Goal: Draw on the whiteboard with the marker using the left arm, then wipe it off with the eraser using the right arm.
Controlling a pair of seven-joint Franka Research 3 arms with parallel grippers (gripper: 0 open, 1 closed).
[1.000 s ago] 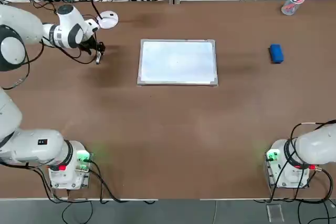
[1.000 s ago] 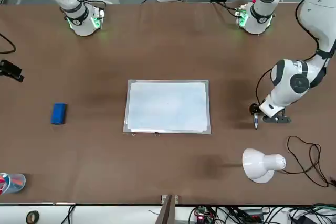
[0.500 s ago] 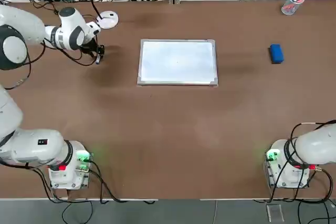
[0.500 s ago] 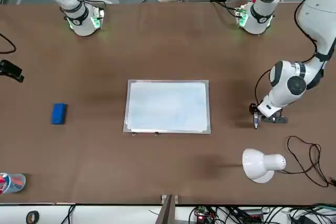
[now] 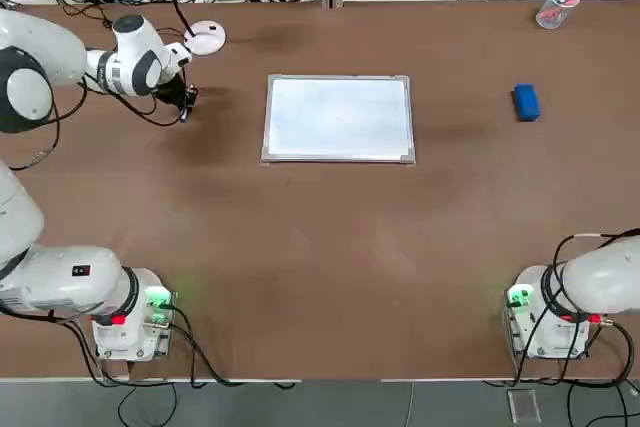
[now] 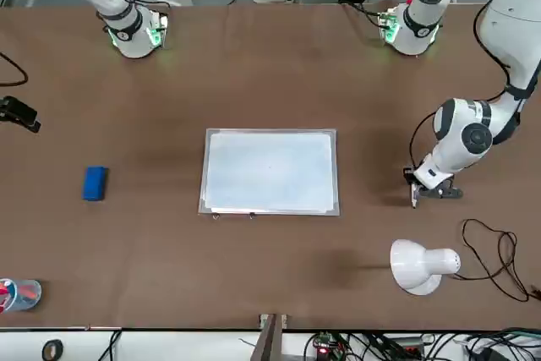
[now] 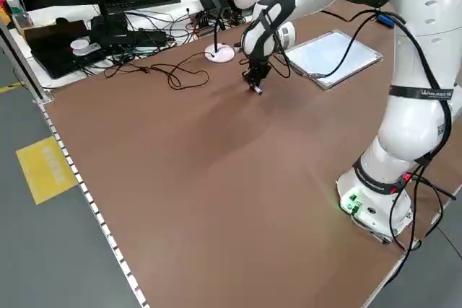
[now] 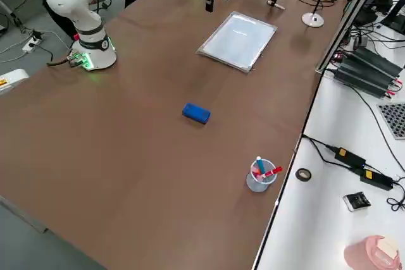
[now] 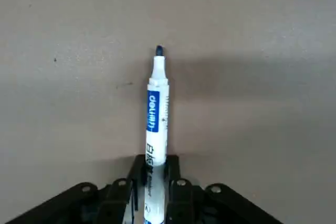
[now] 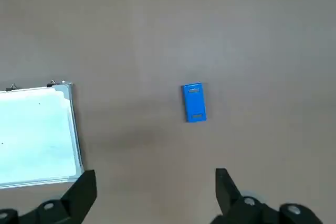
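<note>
Though prob. not lifted, white blue-label marker in L gripper pinch.

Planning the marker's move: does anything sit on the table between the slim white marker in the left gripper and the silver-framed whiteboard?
Nothing visible does. The left gripper is closed on the slim white marker, and only bare brown table lies between it and the silver-framed whiteboard.

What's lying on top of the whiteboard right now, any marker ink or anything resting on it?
Nothing rests on the silver-framed white rectangular whiteboard; its surface looks blank apart from faint specks. The white-barrelled marker is off to its side, in the left gripper. What lies beneath the board is hidden.
</note>
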